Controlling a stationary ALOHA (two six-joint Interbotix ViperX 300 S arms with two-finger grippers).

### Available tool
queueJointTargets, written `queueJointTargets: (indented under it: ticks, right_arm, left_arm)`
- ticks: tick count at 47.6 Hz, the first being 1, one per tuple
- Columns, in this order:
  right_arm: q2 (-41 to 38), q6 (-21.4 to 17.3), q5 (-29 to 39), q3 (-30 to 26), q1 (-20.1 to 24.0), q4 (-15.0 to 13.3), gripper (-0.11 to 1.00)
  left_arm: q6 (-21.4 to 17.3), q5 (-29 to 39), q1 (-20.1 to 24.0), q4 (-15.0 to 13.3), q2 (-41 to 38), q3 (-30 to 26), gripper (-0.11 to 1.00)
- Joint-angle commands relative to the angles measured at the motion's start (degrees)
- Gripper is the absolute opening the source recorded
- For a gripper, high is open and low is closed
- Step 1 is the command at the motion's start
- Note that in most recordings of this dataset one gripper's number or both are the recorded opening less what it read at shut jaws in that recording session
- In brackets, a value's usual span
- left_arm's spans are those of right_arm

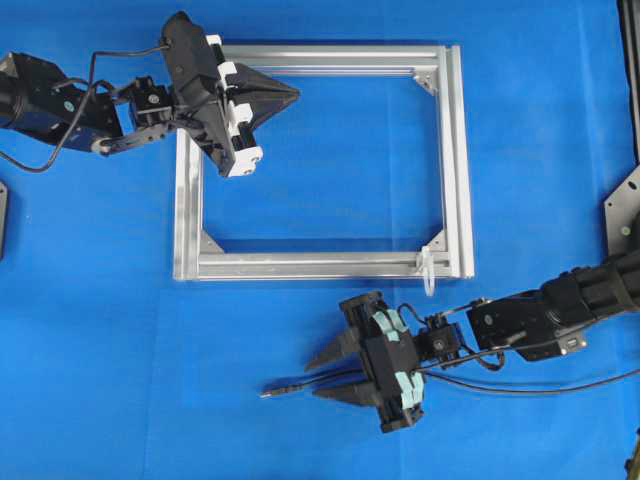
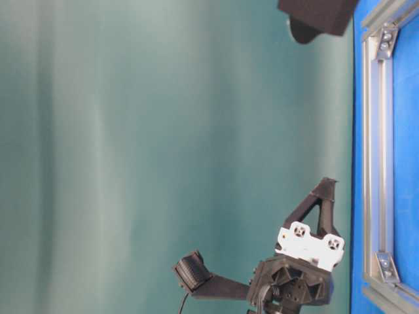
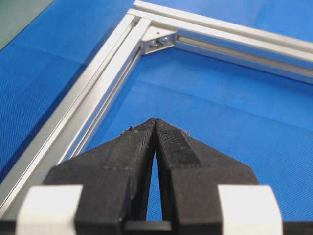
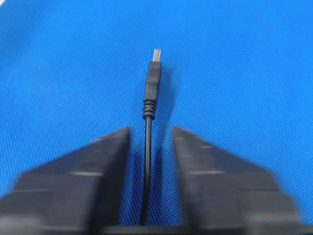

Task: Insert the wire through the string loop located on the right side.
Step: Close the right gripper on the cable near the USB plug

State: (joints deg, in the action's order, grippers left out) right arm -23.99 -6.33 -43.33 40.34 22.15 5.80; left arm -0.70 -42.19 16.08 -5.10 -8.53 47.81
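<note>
So the wire [image 4: 148,147] runs straight down the gap between the right gripper's [image 4: 150,131] fingers, plug end poking out past the tips onto the blue mat [image 1: 100,350]. Jaws stand apart, not touching it. The left gripper [image 3: 155,122] is pinched closed, holding nothing, over the frame [image 1: 455,150]. The string loop [image 1: 427,268] sits at the frame's near-right corner.

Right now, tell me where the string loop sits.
In the overhead view the string loop hangs at the lower right corner of the aluminium frame, up and right of the right gripper.
</note>
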Motion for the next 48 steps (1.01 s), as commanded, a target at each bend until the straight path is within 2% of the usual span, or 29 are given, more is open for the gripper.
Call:
queueJointTargets:
  ticks: [1, 4, 7, 21, 29, 48]
  right_arm:
    - [0.9, 0.1, -0.1, -0.6, 0.1, 0.2, 0.11]
    - [0.9, 0.1, -0.2, -0.6, 0.1, 0.2, 0.00]
    - [0.9, 0.1, -0.2, -0.6, 0.1, 0.1, -0.04]
    - [1.2, 0.0, -0.2, -0.8, 0.1, 0.1, -0.04]
    - [4.0, -0.2, 1.3, -0.5, 0.2, 0.1, -0.04]
    - [14.1, 0.5, 12.5, -1.1, -0.1, 0.1, -0.04]
  left_arm:
    - [0.0, -0.3, 0.2, 0.2, 1.8, -0.4, 0.00]
    - [0.0, -0.3, 0.2, 0.2, 1.8, -0.4, 0.00]
    - [0.0, -0.3, 0.2, 0.2, 1.8, -0.3, 0.00]
    - [0.0, -0.3, 0.2, 0.2, 1.9, -0.3, 0.00]
    - [0.0, -0.3, 0.2, 0.1, 1.9, -0.4, 0.00]
    - [0.0, -0.3, 0.2, 0.1, 1.8, -0.6, 0.00]
